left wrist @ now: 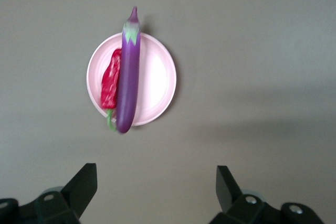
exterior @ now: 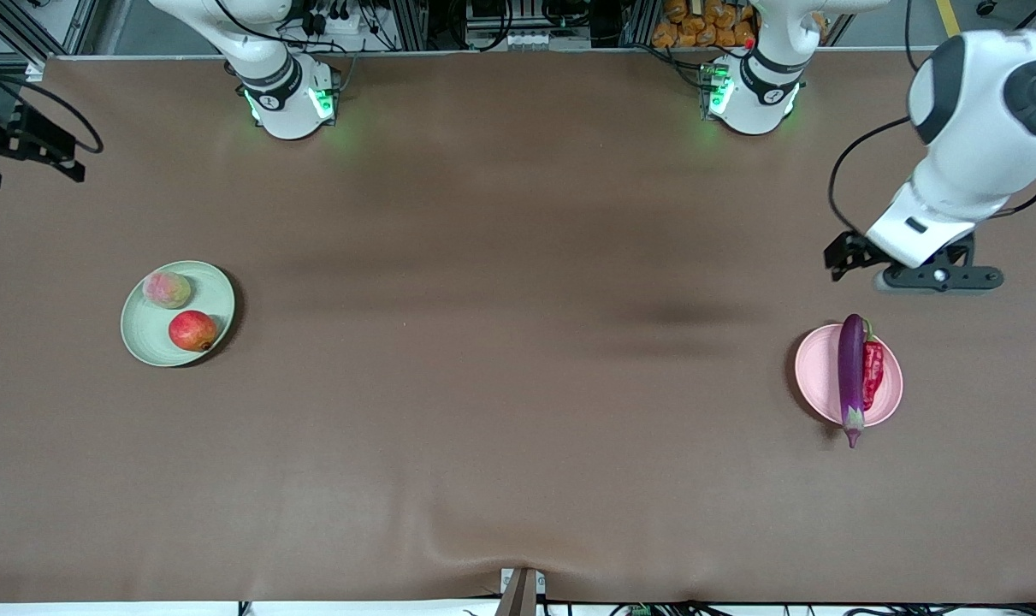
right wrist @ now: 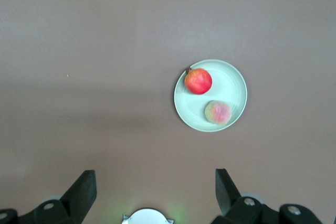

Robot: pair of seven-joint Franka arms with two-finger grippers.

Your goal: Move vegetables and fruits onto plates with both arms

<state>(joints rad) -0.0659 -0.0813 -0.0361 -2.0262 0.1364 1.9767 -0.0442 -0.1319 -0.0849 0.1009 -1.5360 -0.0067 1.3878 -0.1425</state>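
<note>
Front view is showing transfer complete: eggplant and chili pepper are lying on the pink plate below the empty, spread-open left end effector; pomegranate and yellow-green fruit are sitting on the green plate, under the raised right end effector, likewise open and empty.

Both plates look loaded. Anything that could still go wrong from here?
1. The eggplant overhangs the pink plate at both ends, so a bump might roll it off.
2. The chili lies against the eggplant and might shift with it.
3. The left pincer, open, hangs above the table near that plate; a low retreat might clip the eggplant.
</note>
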